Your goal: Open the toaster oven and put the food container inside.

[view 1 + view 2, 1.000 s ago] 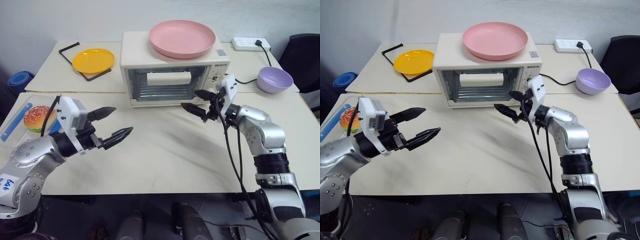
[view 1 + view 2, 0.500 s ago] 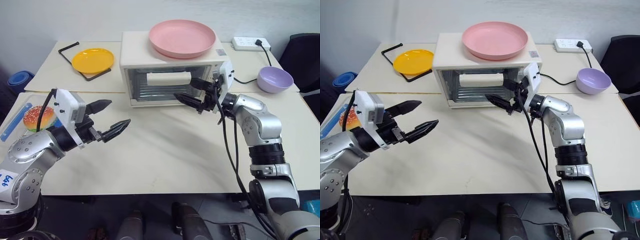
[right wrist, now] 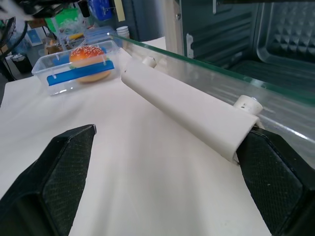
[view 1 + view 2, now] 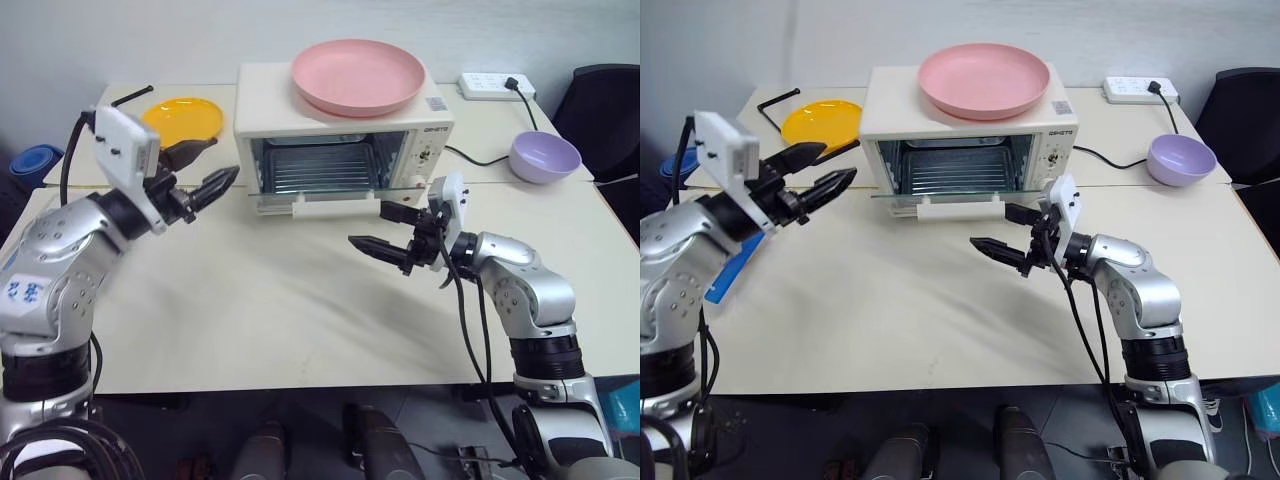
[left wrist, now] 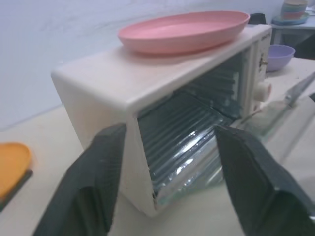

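The toaster oven [image 4: 262, 105] stands at the back middle of the table with its glass door [image 4: 330, 194] lying flat open and its white bar handle [image 4: 335, 207] at the door's front edge. My right gripper [image 4: 380, 228] hovers open just in front of the handle's right end, holding nothing. Raised beside the oven's left front corner, my left gripper [image 4: 205, 168] is open and empty. The food container [image 3: 74, 69], a clear box with a blue clip and a sesame-bun hamburger inside, sits on the table at the left; in the head views my left arm hides most of it.
A pink plate [image 4: 358, 76] rests on top of the oven. A yellow plate [image 4: 190, 115] lies behind my left gripper, and a purple bowl [image 4: 545, 157] and a power strip [image 4: 497, 86] are at the back right. Bare table [image 4: 300, 320] lies in front of the door.
The oven door has swung down from shut to flat open. My right gripper drew back toward me. My left arm rose toward the oven's left corner, and its fingers narrowed.
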Controlling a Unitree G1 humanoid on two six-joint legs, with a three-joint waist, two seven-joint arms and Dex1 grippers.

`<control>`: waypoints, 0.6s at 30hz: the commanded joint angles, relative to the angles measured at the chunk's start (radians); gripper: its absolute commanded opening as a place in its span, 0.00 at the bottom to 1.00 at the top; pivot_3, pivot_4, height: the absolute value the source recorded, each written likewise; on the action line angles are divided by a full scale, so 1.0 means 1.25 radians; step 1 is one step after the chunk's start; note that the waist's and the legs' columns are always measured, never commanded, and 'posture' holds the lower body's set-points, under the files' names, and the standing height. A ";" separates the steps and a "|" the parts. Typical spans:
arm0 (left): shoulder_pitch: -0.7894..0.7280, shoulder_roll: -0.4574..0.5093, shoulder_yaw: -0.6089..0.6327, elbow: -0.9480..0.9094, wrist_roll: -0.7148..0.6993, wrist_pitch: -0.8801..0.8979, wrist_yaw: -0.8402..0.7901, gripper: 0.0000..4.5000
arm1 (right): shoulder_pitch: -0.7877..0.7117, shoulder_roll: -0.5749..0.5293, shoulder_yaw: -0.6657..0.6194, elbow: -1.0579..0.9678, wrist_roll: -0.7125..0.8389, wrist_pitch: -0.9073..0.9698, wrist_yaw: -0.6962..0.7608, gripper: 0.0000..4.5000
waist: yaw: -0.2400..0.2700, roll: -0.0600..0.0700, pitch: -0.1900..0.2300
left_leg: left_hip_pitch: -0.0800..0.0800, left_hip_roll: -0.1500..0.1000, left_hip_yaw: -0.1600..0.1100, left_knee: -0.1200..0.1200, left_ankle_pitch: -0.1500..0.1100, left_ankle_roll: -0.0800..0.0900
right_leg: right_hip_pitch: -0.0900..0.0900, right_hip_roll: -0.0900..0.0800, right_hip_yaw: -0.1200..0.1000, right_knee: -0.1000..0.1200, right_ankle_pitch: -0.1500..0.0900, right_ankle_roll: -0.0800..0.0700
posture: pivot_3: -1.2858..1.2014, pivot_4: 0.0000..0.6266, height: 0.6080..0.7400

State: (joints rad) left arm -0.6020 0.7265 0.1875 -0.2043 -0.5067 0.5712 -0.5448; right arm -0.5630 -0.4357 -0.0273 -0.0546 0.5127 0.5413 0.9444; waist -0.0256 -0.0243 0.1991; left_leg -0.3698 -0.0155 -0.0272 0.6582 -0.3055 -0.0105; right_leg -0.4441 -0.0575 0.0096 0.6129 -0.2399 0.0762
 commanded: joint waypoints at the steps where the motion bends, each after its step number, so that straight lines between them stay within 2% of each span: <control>1: -0.072 0.013 -0.057 0.101 0.068 -0.086 -0.075 0.38 | 0.015 0.015 0.011 -0.044 0.018 -0.007 -0.005 1.00 | -0.004 0.000 0.000 | 0.000 0.000 0.000 0.000 0.000 0.000 | 0.000 0.000 0.000 0.000 0.000 0.000 | 0.52 0.24 1.00; 5: -0.115 0.006 -0.100 0.183 0.100 -0.142 -0.156 0.11 | 0.034 0.024 0.006 -0.062 0.025 -0.001 -0.023 1.00 | -0.006 0.000 0.000 | 0.000 0.001 0.001 -0.001 0.000 0.000 | -0.001 0.001 0.001 0.001 0.000 0.000 | 0.52 0.24 1.00; 7: -0.120 0.007 -0.121 0.204 0.105 -0.154 -0.204 0.01 | 0.044 0.024 0.002 -0.076 0.031 0.004 -0.033 1.00 | -0.004 0.000 0.000 | 0.000 0.001 0.001 -0.001 0.000 0.000 | -0.001 0.001 0.001 0.001 0.000 0.000 | 0.52 0.24 1.00; 11: -0.106 0.009 -0.158 0.204 0.116 -0.152 -0.275 0.01 | 0.062 0.016 -0.007 -0.102 0.039 0.012 -0.052 1.00 | -0.004 0.000 0.000 | 0.000 0.001 0.001 0.000 0.000 0.000 | -0.001 0.001 0.001 0.001 0.000 0.000 | 0.52 0.24 1.00; 18: -0.081 -0.006 -0.185 0.187 0.140 -0.155 -0.321 0.01 | 0.112 -0.032 -0.035 -0.170 0.050 0.040 -0.080 1.00 | -0.001 0.000 0.000 | -0.001 0.001 0.000 -0.001 0.000 0.000 | -0.001 0.000 0.001 0.000 0.000 0.000 | 0.52 0.24 1.00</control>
State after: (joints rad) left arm -0.7075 0.7190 -0.0443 0.0555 -0.3411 0.3917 -0.9346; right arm -0.4325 -0.4525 -0.0315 -0.2001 0.5426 0.5898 0.8503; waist -0.0264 -0.0244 0.1992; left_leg -0.3705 -0.0146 -0.0267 0.6577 -0.3055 -0.0104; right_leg -0.4454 -0.0575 0.0105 0.6131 -0.2399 0.0762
